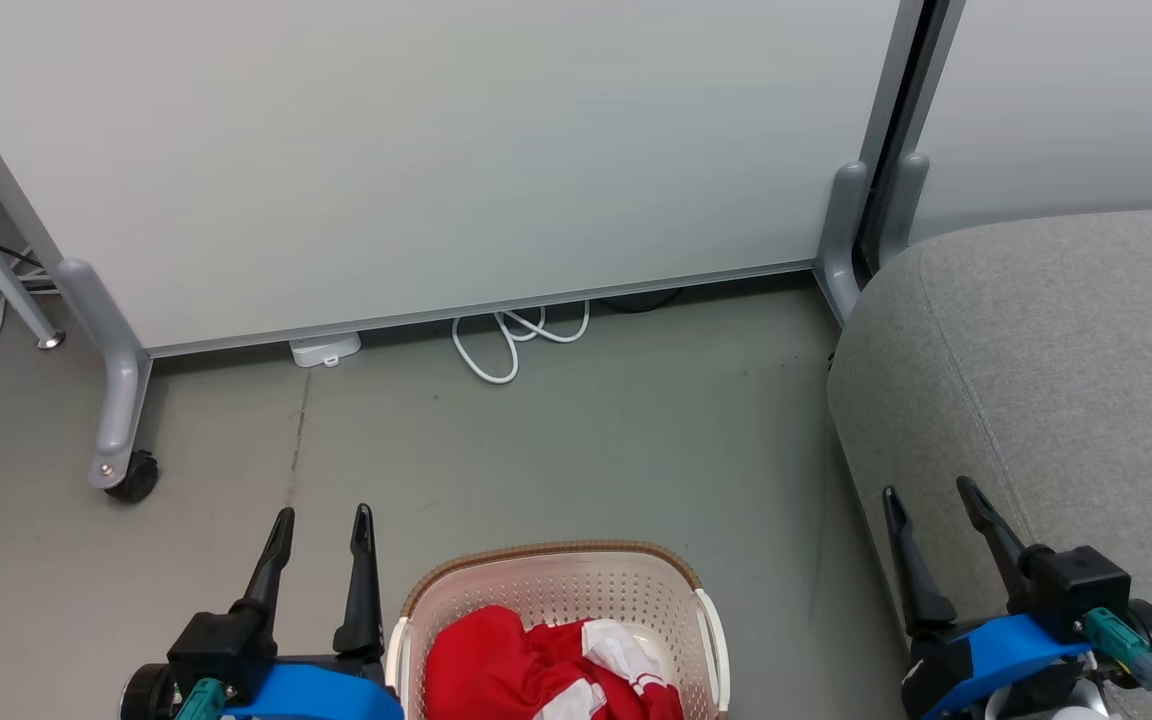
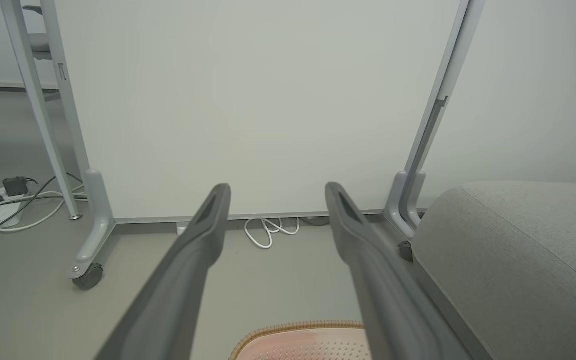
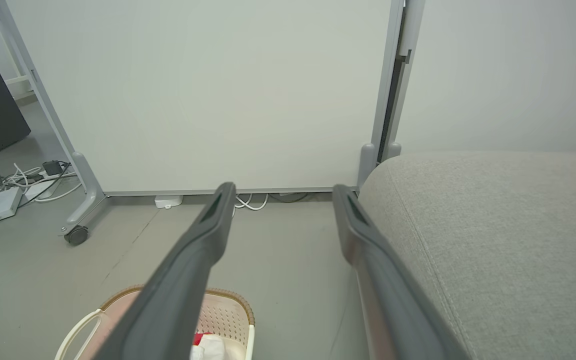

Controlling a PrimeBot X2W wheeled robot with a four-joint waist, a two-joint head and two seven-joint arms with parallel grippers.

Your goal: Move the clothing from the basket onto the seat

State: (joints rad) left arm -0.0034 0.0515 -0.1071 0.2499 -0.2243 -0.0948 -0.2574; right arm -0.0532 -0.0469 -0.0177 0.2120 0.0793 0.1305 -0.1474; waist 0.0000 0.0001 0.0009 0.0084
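L gripper [image 1: 323,513] & R gripper [image 1: 926,488] both have fingers apart, holding nothing, either side of the basket [image 1: 556,552] on the floor, w/ red clothing [image 1: 496,660] heaped inside. Seat [image 1: 1056,350] is right of the basket, beside the R gripper. Farther back, a white cable [image 1: 511,345] lies under a panel [image 1: 436,150].

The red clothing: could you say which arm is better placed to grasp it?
Probably left: the left gripper is beside the cream perforated basket of red clothing; the right gripper is farther, by the grey fabric seat.
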